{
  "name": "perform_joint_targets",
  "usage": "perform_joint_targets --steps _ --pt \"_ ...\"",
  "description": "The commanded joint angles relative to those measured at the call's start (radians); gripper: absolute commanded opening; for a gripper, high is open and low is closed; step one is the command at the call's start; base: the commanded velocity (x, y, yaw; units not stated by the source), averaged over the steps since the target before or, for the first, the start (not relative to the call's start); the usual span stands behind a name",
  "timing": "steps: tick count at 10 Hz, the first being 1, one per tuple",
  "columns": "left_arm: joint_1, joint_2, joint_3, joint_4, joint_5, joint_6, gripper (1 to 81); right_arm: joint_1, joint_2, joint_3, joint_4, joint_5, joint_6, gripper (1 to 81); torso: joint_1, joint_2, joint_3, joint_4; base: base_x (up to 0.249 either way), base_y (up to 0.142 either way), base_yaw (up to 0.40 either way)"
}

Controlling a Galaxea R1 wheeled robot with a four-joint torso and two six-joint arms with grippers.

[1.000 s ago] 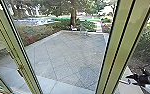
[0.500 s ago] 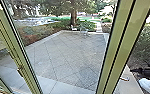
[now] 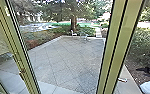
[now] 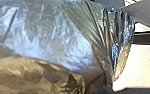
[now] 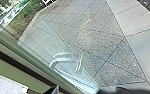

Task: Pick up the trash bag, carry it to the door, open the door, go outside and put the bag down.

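Note:
In the head view my right gripper [image 3: 144, 69] is a dark shape at the right edge, to the right of the green-framed glass door [image 3: 112, 50] and apart from it. A small light door handle [image 3: 122, 80] lies between them. In the right wrist view the door frame [image 5: 28, 56] runs diagonally beside a pale curved handle [image 5: 63, 59]. The trash bag [image 4: 48, 37] is large and shiny in the left wrist view, its plastic drawn into tight folds at my left gripper; the grip itself is hidden by the plastic.
Beyond the glass lies a paved patio [image 3: 66, 57] with a light border. Chairs [image 3: 84, 35] stand at its far end near a tree trunk [image 3: 73, 23]. Bushes [image 3: 144, 45] grow to the right. Another green frame [image 3: 22, 50] with metal fittings stands on the left.
My right gripper has drawn back to the right, away from the small handle. The head camera's view has shifted slightly.

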State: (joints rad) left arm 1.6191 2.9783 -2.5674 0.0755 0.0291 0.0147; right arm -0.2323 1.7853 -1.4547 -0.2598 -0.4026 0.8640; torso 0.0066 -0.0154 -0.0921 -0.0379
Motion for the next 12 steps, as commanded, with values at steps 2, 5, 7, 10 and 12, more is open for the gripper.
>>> perform_joint_targets --steps 2,5,7,10,12 --pt "-0.018 0.002 0.009 0.006 0.066 0.005 1.0 0.141 -0.034 0.004 -0.044 -0.015 -0.003 81.1 0.000 0.000 0.036 -0.046 0.000 0.000 0.000" --pt "-0.018 0.001 0.009 0.006 0.066 0.005 1.0 0.159 -0.050 0.011 -0.065 -0.036 -0.005 81.1 0.001 0.001 0.110 -0.084 0.000 0.000 0.000" --pt "-0.018 -0.002 0.009 0.004 0.066 0.005 1.0 0.176 -0.047 0.013 -0.105 -0.056 -0.005 81.1 0.000 0.000 0.082 -0.066 0.000 0.000 0.000" --pt "-0.020 -0.001 0.009 0.006 0.065 0.005 1.0 0.263 -0.042 -0.010 -0.196 -0.153 -0.005 81.1 -0.002 -0.002 0.092 -0.070 0.000 0.000 0.000" --pt "-0.018 -0.001 0.009 0.000 0.066 0.005 1.0 0.276 -0.013 -0.065 -0.210 -0.180 -0.039 81.1 -0.002 -0.002 0.092 -0.070 0.000 0.000 0.000"
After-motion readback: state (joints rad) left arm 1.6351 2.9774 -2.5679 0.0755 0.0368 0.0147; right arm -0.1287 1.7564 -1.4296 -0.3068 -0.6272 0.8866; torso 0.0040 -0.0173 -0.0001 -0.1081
